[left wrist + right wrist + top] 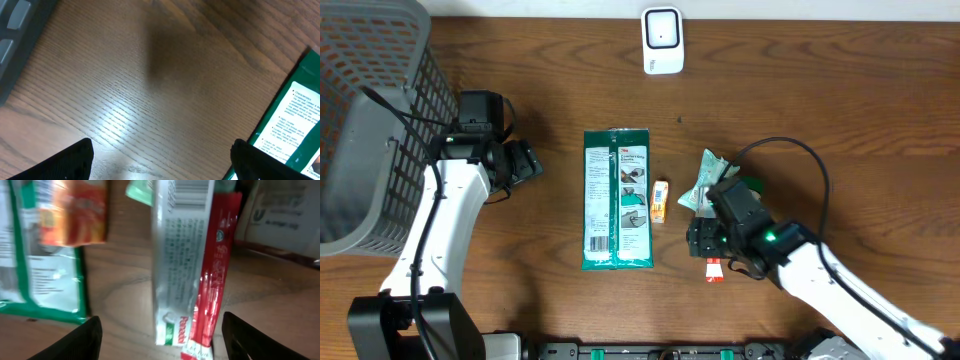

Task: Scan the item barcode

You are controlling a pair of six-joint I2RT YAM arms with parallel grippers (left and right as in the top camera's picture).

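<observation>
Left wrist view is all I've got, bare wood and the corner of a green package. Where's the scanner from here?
Observer: The white scanner stands at the table's far edge, beyond the green package.
Operator: What's the other arm up to?
Observer: The right fingers stand open on either side of a silver and red sachet, not gripping it.
Operator: Any code showing on that one?
Observer: Yes, the right wrist view shows a barcode at the sachet's far end, facing the camera.
</observation>
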